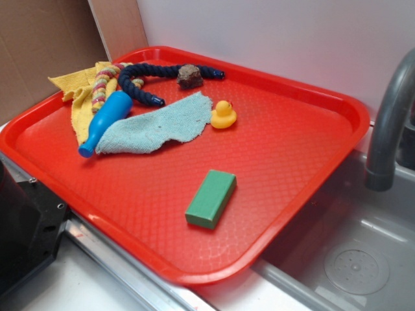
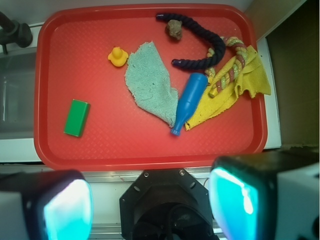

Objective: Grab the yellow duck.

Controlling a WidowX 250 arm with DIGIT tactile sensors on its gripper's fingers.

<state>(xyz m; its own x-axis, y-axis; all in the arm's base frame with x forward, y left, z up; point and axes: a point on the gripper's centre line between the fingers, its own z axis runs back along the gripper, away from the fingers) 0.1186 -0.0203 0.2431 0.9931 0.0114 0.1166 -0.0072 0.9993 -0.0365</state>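
Duck (image 2: 117, 56) far beyond spread hand (image 2: 150, 202)

Red plastic tray (image 1: 305, 129) holds green rectangular block (image 1: 211, 198), light teal cloth (image 1: 159, 124), blue plastic bottle (image 1: 106, 122) lying over yellow rag (image 1: 79, 87), navy rope (image 1: 139, 81), striped multicolour rope (image 1: 102, 84), brown lump (image 1: 189, 76). Grey faucet (image 1: 389, 123) beside tray over metal sink (image 1: 363, 259).

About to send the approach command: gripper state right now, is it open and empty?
Gripper: open, fingers spread wide, holding nothing. It sits high over the near edge of the red tray; the yellow duck lies untouched beside the teal cloth.
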